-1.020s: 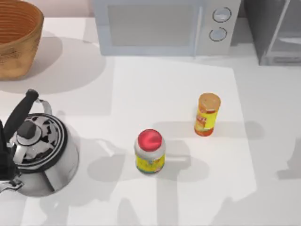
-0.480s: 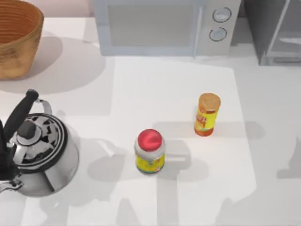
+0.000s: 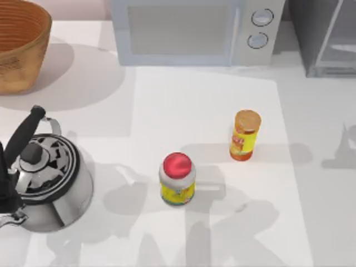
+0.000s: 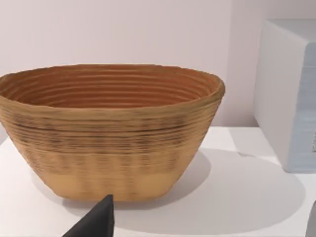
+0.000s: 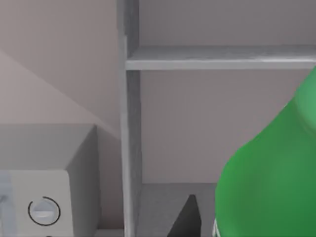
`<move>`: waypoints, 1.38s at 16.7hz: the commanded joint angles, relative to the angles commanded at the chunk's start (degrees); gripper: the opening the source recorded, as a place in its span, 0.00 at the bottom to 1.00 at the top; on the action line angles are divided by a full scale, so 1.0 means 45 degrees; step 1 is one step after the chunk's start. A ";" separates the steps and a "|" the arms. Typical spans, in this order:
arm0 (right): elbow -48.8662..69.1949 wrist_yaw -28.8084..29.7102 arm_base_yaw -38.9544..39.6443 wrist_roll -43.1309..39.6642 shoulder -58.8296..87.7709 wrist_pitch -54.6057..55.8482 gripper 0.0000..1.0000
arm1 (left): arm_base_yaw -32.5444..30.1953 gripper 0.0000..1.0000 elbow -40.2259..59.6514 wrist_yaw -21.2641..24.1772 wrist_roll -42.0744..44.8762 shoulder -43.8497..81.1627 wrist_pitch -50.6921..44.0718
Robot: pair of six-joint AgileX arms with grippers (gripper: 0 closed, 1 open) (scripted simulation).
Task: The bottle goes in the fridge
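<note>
Right wrist view: bright green plastic bottle [image 5: 269,182] close to the cam, facing the dark grey boxy fridge [image 5: 129,123] w/ door open, shelf and inner walls showing. Dark fingertip [image 5: 185,219] of right gripper just beside the bottle; grip state can't tell. Top view: fridge at 1 o'clock, red-lidded yellow-labelled jar [image 3: 177,179] near centre, orange-lidded jar [image 3: 245,135] at its 2 o'clock. Left arm parked facing woven brown basket [image 4: 109,129].

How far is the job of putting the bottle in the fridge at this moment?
Done: the bottle is off the table and up at the right wrist camera, facing the fridge, whose inside and shelf are exposed. In hand: carrying it toward that opening. Left: setting it inside and letting go. The left arm is parked by the basket.
</note>
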 joint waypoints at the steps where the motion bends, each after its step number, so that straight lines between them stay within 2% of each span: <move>1: 0.0622 -0.0148 -0.0191 0.0018 0.1345 0.0714 0.01 | 0.0000 1.00 0.0000 0.0000 0.0000 0.0000 0.0000; 8: 0.5127 -0.1232 -0.1574 -0.0018 1.2535 0.5887 0.01 | 0.0000 1.00 0.0000 0.0000 0.0000 0.0000 0.0000; 12: 0.7214 -0.1801 -0.2137 -0.0064 1.7374 0.8284 0.01 | 0.0000 1.00 0.0000 0.0000 0.0000 0.0000 0.0000; 17: 0.8652 -0.2298 -0.2497 -0.0134 2.0425 0.9955 0.01 | 0.0000 1.00 0.0000 0.0000 0.0000 0.0000 0.0000; 23: 0.8722 -0.2352 -0.2463 -0.0129 2.0761 1.0090 0.01 | 0.0000 1.00 0.0000 0.0000 0.0000 0.0000 0.0000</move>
